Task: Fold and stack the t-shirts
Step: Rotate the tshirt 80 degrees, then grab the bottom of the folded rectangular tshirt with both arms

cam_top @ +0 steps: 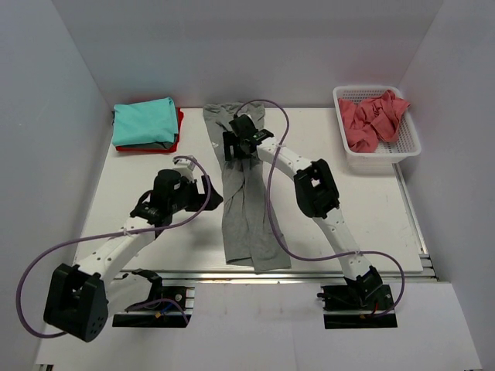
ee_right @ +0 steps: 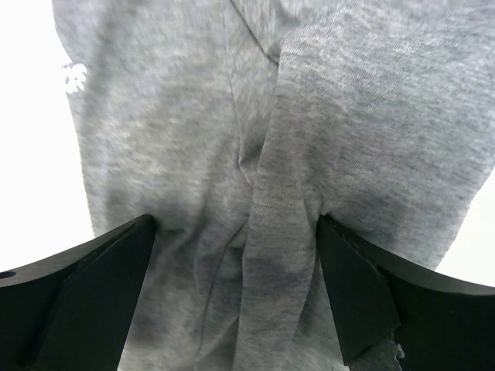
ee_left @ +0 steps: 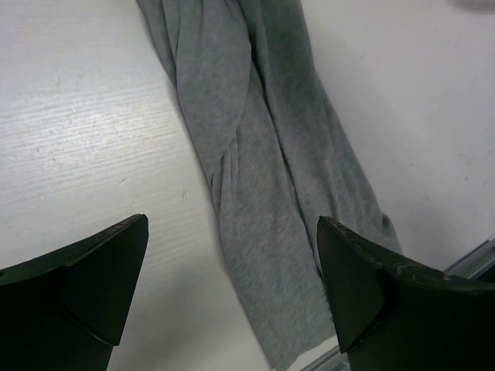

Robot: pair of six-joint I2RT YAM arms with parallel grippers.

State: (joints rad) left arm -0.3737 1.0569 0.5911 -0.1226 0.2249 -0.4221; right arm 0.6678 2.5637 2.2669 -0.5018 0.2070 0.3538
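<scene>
The grey t-shirt [cam_top: 246, 209] is lying in a long, narrow, bunched strip down the middle of the table [cam_top: 363, 209], reaching from the far side to the near edge. The right claw [ee_right: 236, 232] is hanging wide open over its far end, near a small white mark [ee_right: 75, 77]. The left claw [ee_left: 232, 232] is hovering wide open beside the strip, gripping nothing. A folded teal t-shirt [cam_top: 144, 122] is resting on a red t-shirt [cam_top: 176, 143] at far left. A pink t-shirt [cam_top: 373, 117] is sitting crumpled in the basket [cam_top: 410, 147] at far right.
</scene>
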